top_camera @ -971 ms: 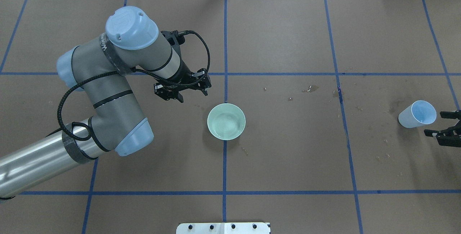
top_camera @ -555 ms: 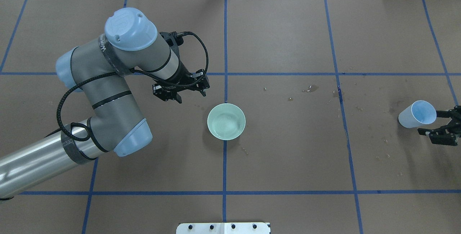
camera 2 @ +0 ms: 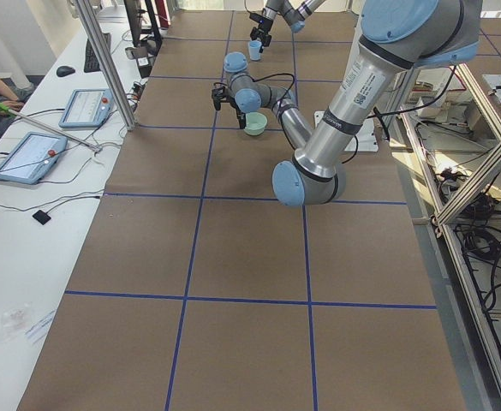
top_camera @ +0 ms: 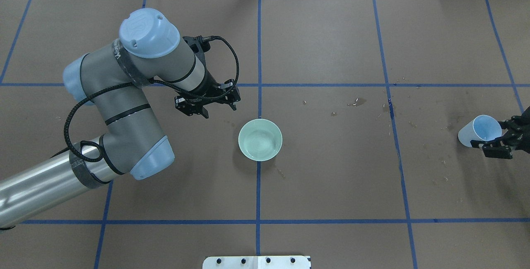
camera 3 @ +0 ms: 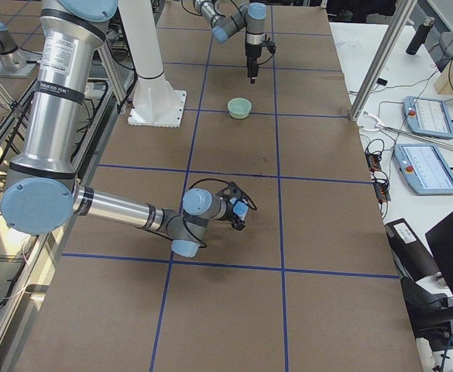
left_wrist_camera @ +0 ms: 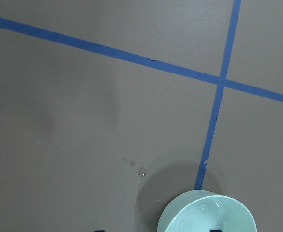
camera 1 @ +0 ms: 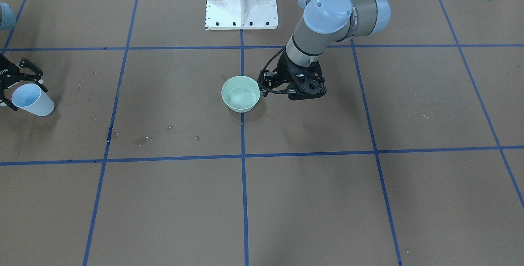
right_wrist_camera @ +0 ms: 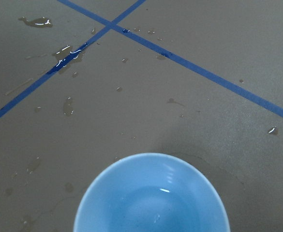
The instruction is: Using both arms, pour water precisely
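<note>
Surface: brown paper table (top_camera: 331, 186) gridded with blue tape (top_camera: 258, 194); spilled droplets (right_wrist_camera: 66, 55) lie scattered ahead of the right claw.
Left claw (top_camera: 210, 105): points down at the table, fingers spread wide, holding nothing, hanging above the paper.
Bowl (top_camera: 245, 132): round, glossy pale green, just beside the left claw, apart from it.
Right claw (top_camera: 493, 137): slants downward, fingers parted either side of the cup; contact unclear.
Cup (top_camera: 468, 136): smooth pale blue, tapered, upright, mouth up.
Water (top_camera: 261, 145): faint ripples in the bowl; a white glint inside the cup.
</note>
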`<state>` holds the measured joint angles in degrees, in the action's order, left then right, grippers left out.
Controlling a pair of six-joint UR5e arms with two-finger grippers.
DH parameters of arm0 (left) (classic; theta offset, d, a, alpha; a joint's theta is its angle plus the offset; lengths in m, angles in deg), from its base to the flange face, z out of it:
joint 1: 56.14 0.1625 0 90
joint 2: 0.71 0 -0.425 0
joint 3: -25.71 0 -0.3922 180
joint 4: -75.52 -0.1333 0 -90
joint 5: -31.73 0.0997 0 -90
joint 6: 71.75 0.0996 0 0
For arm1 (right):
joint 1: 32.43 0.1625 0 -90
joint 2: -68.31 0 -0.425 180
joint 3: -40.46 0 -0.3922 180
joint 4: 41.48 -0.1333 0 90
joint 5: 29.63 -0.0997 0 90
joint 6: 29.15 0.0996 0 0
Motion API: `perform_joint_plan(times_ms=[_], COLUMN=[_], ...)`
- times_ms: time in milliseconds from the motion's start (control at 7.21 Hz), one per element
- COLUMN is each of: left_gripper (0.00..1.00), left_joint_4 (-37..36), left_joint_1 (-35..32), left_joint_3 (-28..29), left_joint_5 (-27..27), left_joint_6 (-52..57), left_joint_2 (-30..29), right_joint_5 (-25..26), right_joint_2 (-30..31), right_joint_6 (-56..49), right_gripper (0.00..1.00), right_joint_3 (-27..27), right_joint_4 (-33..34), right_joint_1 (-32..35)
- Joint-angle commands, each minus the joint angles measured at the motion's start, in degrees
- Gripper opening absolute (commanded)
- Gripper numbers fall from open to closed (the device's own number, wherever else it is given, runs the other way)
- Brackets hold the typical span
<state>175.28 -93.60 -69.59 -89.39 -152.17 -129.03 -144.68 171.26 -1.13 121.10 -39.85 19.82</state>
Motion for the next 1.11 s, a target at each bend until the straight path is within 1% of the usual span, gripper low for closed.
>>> perform_joint_plan(times_ms=[0,278,833,971], left_gripper=[0.78,0.78,0.78,0.78], left_joint_4=[0.00,0.00,0.00,0.00], left_joint_1=[-0.06,-0.15,-0.24,-0.24], left_joint_3=[0.02,0.02,-0.06,-0.06], left_joint_5=[0.00,0.00,0.00,0.00], left_joint_6=[0.00,0.00,0.00,0.00], left_joint_2=[0.00,0.00,0.00,0.00], right_joint_5=[0.19,0.80,2.21,2.21], right_joint_2=[-0.73,-0.73,-0.73,-0.73], right_joint_6=[0.37,0.99,0.99,1.07], right_gripper=[0.98,0.97,0.96,0.93], right_joint_3=[-0.65,-1.00,-1.01,-1.09], right_joint_4=[-0.13,-2.94,-3.91,-3.91], right_joint_1=[-0.12,-0.91,-1.18,-1.35])
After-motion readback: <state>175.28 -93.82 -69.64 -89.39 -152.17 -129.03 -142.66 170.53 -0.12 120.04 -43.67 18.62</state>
